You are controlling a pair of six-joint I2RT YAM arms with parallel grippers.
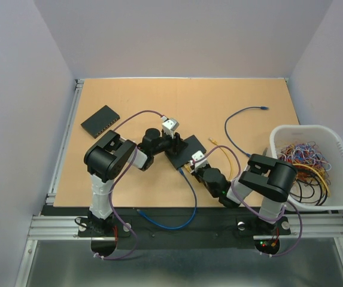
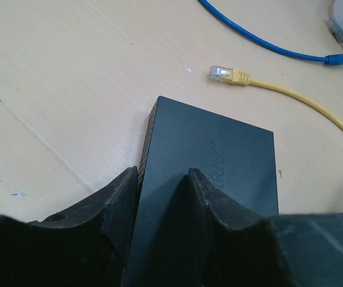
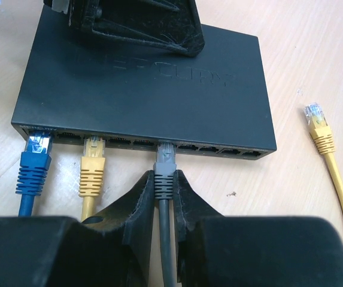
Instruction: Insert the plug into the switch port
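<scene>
At the table's middle, my right gripper (image 3: 163, 192) is clenched on the grey plug (image 3: 164, 168) by its ribbed boot, tip at a port on the switch's (image 3: 159, 95) near face. The plug looks light and stiff, its cable springy, so I'd keep hold on the boot (not the clip). My left gripper (image 2: 162, 185) clamps the matte, boxy switch's far end.

switch (image 3: 147, 89): black, flat, port row facing near | grey plug (image 3: 164, 170): at switch's middle port, tip entering, cable trailing back
</scene>
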